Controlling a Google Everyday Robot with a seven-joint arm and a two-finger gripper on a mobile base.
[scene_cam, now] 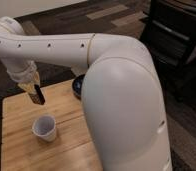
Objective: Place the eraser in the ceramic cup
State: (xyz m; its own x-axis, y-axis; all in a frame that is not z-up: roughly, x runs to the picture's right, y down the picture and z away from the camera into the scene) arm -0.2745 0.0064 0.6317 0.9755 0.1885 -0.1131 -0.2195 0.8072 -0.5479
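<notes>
The white ceramic cup (44, 128) stands upright on the wooden table (21, 150), near its left middle. Above and slightly behind it my gripper (35, 91) hangs from the long white arm and is shut on the eraser (39, 94), a small black block that points down and to the right. The eraser's lower end hangs clear above the cup's rim, a little to the left of it, touching nothing. The white arm covers the right half of the table.
A dark blue bowl (78, 85) peeks out from behind the arm at the table's back. A black office chair (173, 35) stands at the upper right on dark carpet. The table's left and back edges show.
</notes>
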